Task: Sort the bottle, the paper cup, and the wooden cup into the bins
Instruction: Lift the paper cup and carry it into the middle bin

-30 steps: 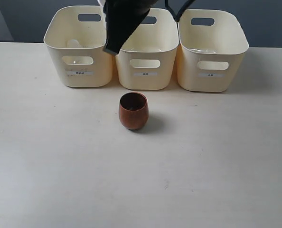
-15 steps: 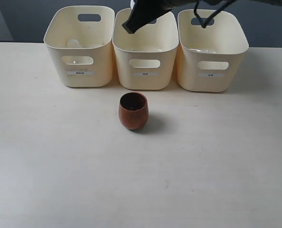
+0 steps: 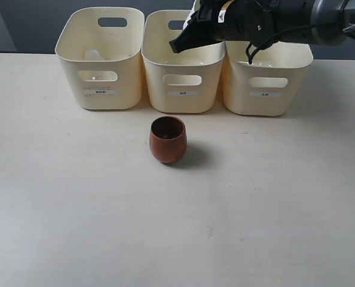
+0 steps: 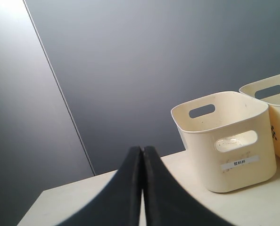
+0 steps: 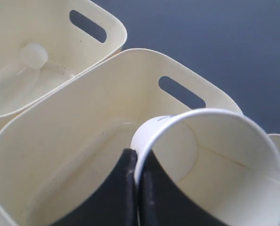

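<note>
In the exterior view, your right claw (image 3: 180, 45) is hanging over the middle bin (image 3: 183, 66); the wooden cup (image 3: 167, 140) is standing on the counter (image 3: 76, 197). In the left wrist view, your left claw (image 4: 142, 155) is sitting clenched, empty. In the right wrist view, your right claw (image 5: 136, 162) is pinching the paper cup (image 5: 210, 160) by its rim above that bin (image 5: 60, 141); the bottle (image 5: 17, 70) is lying in the neighbouring bin (image 5: 107, 28).

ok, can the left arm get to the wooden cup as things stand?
Probably yes. The wooden cup stands alone on open table in front of the bins, nothing around it. The right gripper is up over the middle bin, pinching the paper cup. The left gripper is shut, empty.
</note>
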`<state>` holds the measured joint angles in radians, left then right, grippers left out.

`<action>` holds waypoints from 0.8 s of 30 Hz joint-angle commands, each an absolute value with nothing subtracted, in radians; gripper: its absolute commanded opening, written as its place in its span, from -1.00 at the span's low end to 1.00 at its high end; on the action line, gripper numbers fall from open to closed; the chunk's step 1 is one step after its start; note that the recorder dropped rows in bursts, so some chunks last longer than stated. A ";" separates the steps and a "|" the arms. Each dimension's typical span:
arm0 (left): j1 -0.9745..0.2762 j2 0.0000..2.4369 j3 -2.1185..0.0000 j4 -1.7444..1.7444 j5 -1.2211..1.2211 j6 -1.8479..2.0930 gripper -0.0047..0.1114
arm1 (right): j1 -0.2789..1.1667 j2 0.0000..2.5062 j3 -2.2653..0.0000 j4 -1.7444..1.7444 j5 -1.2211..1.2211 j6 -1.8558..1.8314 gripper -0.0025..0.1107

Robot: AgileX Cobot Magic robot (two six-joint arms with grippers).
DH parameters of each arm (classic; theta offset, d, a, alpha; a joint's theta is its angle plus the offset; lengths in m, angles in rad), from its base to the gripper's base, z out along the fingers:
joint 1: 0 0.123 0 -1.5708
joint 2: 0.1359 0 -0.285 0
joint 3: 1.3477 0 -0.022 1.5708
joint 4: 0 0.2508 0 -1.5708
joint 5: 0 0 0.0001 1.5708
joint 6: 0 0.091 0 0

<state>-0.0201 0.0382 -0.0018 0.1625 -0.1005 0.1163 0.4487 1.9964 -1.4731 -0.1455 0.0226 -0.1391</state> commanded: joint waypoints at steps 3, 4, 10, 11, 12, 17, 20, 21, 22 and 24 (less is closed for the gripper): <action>-0.022 0.036 0.000 0.163 -0.107 0.114 -0.92 | 0.431 2.043 -1.471 -0.102 -0.066 -0.130 -0.97; -0.022 0.036 0.000 0.163 -0.107 0.114 -0.92 | 0.431 2.053 -1.473 -0.102 -0.068 -0.130 -0.97; -0.022 0.036 0.000 0.163 -0.107 0.114 -0.92 | 0.431 2.080 -1.473 -0.102 -0.085 -0.130 -0.77; -0.022 0.036 0.000 0.163 -0.107 0.114 -0.92 | 0.431 2.080 -1.473 -0.102 -0.087 -0.130 -0.66; -0.022 0.036 0.000 0.163 -0.107 0.114 -0.92 | 0.431 2.080 -1.473 -0.102 -0.090 -0.130 -0.48; -0.022 0.036 0.000 0.163 -0.107 0.114 -0.92 | 0.431 2.080 -1.473 -0.066 -0.097 -0.130 0.31; -0.022 0.036 0.000 0.163 -0.107 0.114 -0.92 | 0.431 2.078 -1.473 -0.066 -0.086 -0.130 0.18; -0.022 0.036 0.000 0.163 -0.107 0.114 -0.92 | 0.431 2.078 -1.473 -0.066 -0.082 -0.130 0.14; -0.022 0.036 0.000 0.163 -0.107 0.114 -0.92 | 0.431 2.076 -1.473 -0.066 -0.079 -0.130 0.13; -0.022 0.036 0.000 0.163 -0.107 0.114 -0.92 | 0.431 2.074 -1.473 -0.066 -0.079 -0.130 0.13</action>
